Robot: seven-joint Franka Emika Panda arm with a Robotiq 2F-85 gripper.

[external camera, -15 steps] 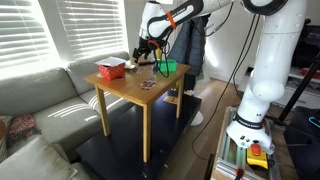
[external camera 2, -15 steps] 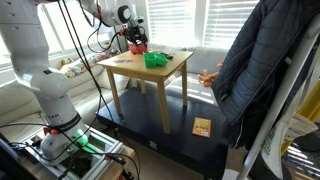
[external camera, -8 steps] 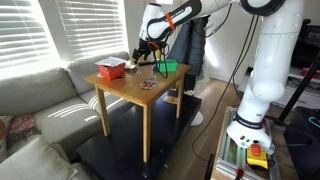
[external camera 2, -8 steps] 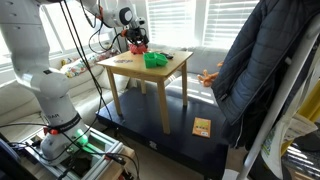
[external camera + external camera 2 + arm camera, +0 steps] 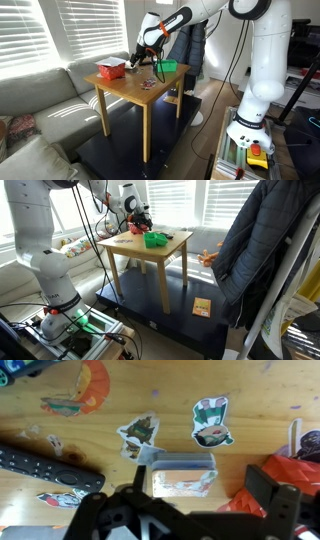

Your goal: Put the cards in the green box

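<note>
The cards are a small deck lying flat on the wooden table, seen in the wrist view. My gripper is open and hovers just above the deck. One dark finger stands at the deck's left edge and the other finger is to its right, near the red container. In both exterior views the gripper hangs over the table's far part. The green box stands open-topped on the table, apart from the gripper. The cards do not show in the exterior views.
A black remote control lies left of the cards. Picture stickers are stuck on the tabletop. The red container stands close to the gripper. A sofa is beside the table, and a dark jacket hangs nearby.
The arm has shifted its pose and the gripper has come down slightly toward the table near the red container. The objects on the table have not moved.
</note>
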